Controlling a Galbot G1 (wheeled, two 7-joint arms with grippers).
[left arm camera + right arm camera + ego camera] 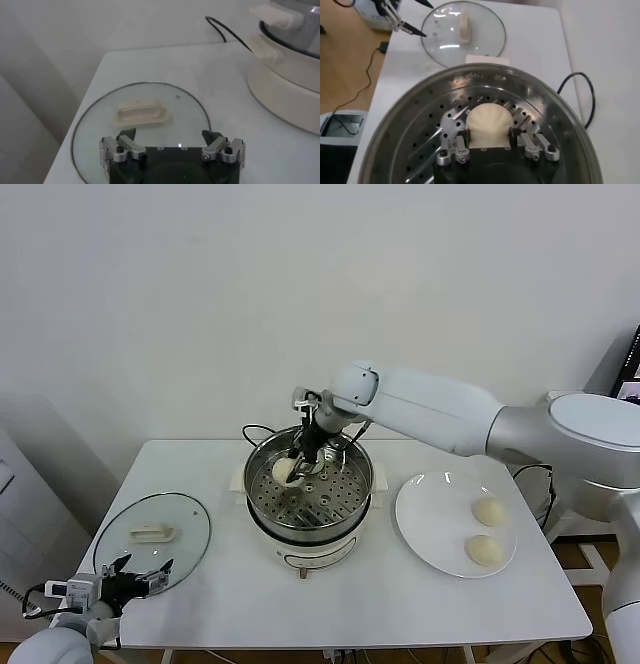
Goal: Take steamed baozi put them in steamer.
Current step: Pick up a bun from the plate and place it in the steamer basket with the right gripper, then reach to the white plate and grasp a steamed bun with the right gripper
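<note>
The right gripper (489,134) is gripping a baozi (489,124) inside the steamer (352,506); the left gripper (170,141) is hovering wide open over the glass lid (95,122).

Pale cream-white on the baozi (490,122) between black gripper pads; same cream-white on the two baozi (488,511) on a plain white plate (430,524). Shiny silver steamer (352,506) — perforated tray (427,135) dotted with rows of small dark holes — over a white base with a black cord (255,431). Clear glass lid (185,529), dark-rimmed, cream handle (139,111). White table (380,594). Right gripper (490,144) and left gripper (172,146) — black bodies, silver metal finger links. White arm shells.
</note>
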